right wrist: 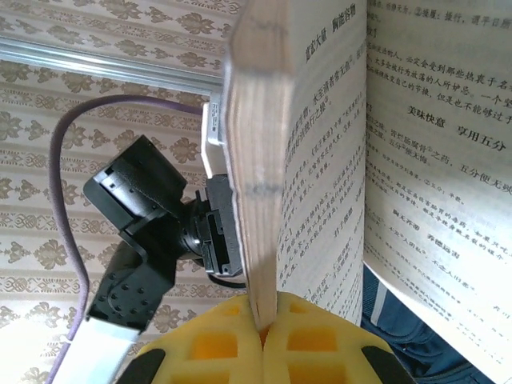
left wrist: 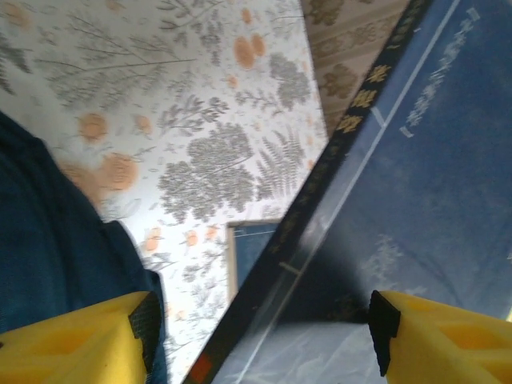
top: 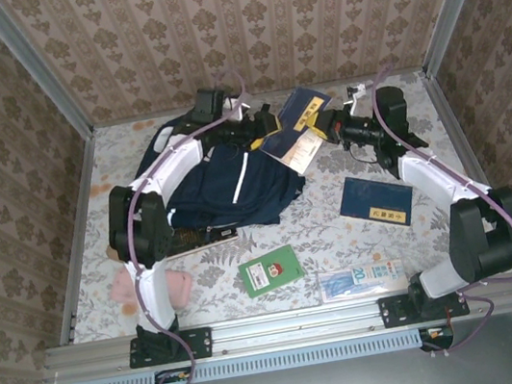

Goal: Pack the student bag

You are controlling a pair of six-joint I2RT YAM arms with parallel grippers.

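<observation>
Right jaws pinch page edges of the book (right wrist: 320,160); left jaws gape, perhaps astride its cover.

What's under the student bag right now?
A thin dark flat object pokes out from under the student bag at its near edge. The fabric covers the rest, so anything else beneath is hidden.
</observation>
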